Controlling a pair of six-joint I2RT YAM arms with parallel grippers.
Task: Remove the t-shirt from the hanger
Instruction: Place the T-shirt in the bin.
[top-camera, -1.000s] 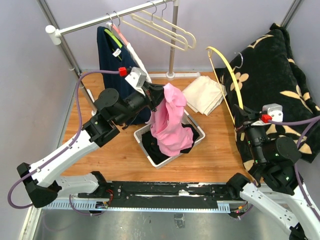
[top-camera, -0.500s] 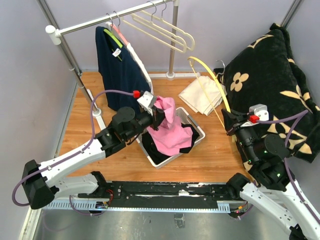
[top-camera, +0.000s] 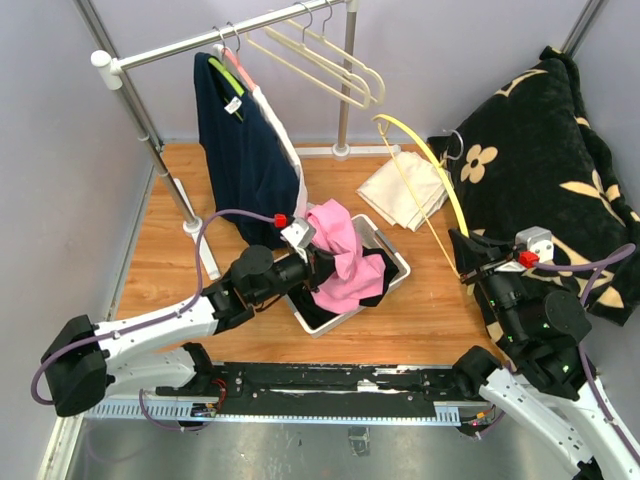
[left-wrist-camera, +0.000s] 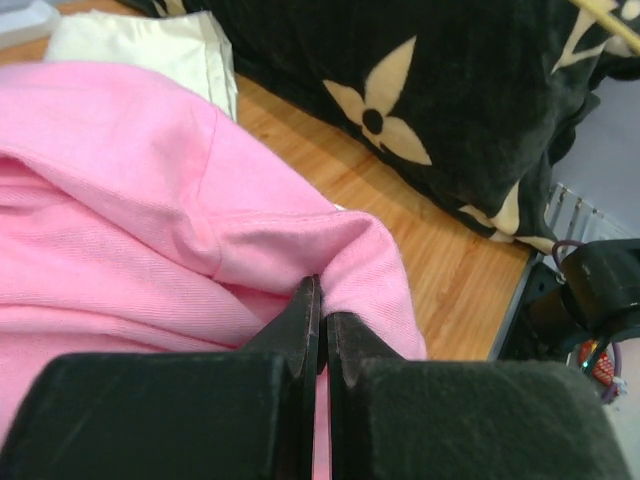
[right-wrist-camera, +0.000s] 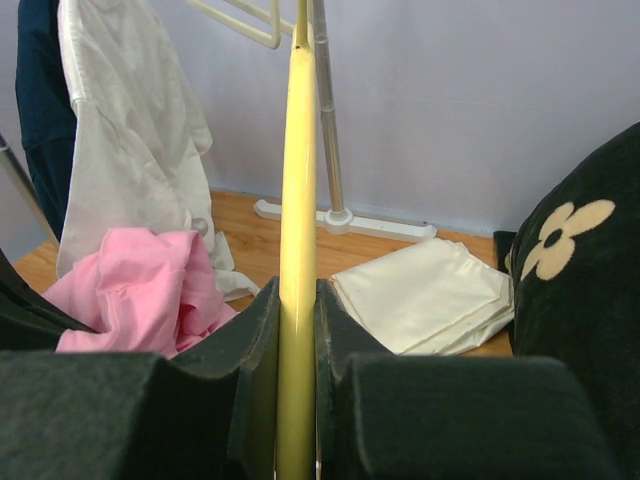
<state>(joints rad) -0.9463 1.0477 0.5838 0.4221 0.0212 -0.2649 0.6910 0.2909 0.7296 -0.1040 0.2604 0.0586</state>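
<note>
The pink t-shirt (top-camera: 340, 250) is off the hanger and droops into the grey bin (top-camera: 366, 301), over dark clothes. My left gripper (top-camera: 318, 264) is shut on a fold of it; in the left wrist view the black jaws (left-wrist-camera: 322, 300) pinch the pink t-shirt (left-wrist-camera: 150, 200) tight. The bare yellow hanger (top-camera: 430, 165) stands upright at the right. My right gripper (top-camera: 470, 262) is shut on one end of its curved shoulder, and the right wrist view shows the hanger (right-wrist-camera: 298, 180) clamped between both pads (right-wrist-camera: 297, 300). Left of them the t-shirt (right-wrist-camera: 140, 290) shows too.
A clothes rail at the back holds a navy shirt (top-camera: 240, 150), a white garment and cream hangers (top-camera: 320, 60). A folded cream cloth (top-camera: 405, 190) lies on the wooden floor. A black floral blanket (top-camera: 540, 150) fills the right side.
My left arm has come down and nearer, lowering the pink t-shirt into the bin. My right arm has moved the yellow hanger only a little left.
</note>
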